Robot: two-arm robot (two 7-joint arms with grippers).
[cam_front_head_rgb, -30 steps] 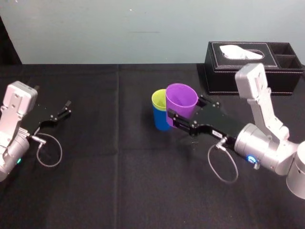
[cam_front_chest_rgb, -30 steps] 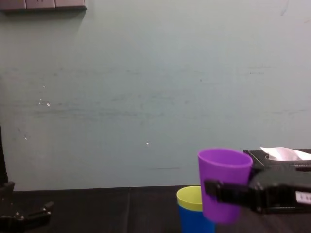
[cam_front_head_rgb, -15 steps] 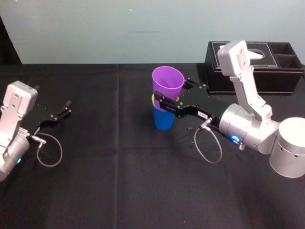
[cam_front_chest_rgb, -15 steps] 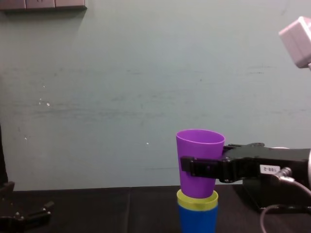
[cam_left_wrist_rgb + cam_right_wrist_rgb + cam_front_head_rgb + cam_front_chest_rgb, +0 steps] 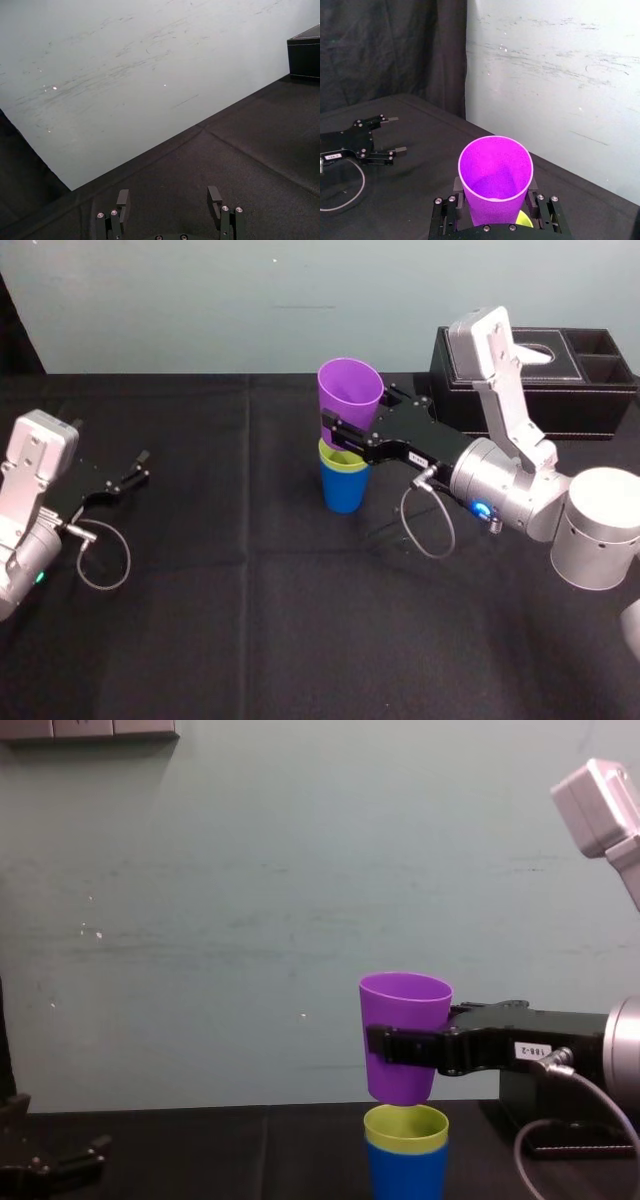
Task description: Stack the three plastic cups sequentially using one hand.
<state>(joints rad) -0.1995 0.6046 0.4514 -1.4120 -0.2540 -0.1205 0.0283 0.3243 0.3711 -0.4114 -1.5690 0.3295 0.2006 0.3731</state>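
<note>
We are holding the purple cup [image 5: 404, 1020] upright in the air directly over the other two cups, with its base sitting right at the level of the yellow-green cup's [image 5: 405, 1128] rim; from the chest view we cannot tell whether the two are touching, but the purple one is not sunk inside. The yellow-green cup is nesting in the blue cup [image 5: 344, 488], with just its rim and a narrow band showing above the blue one, and that pair is standing upright on the counter [image 5: 250, 620] near its middle, toward the far side. Our right gripper [image 5: 355, 425] is reaching in from the right, its fingers closing on the purple cup's sides about halfway down its height, one on either side, and the arm is stretching level across from the silver-grey wrist with a cable looping under it. Behind that arm, at the far right of the counter, a black tissue box [image 5: 530, 390] is sitting with white tissue poking out of its top. Our left gripper [image 5: 125, 480] is resting low at the left side of the counter, well apart from the cups, its fingers spread apart and holding nothing.
</note>
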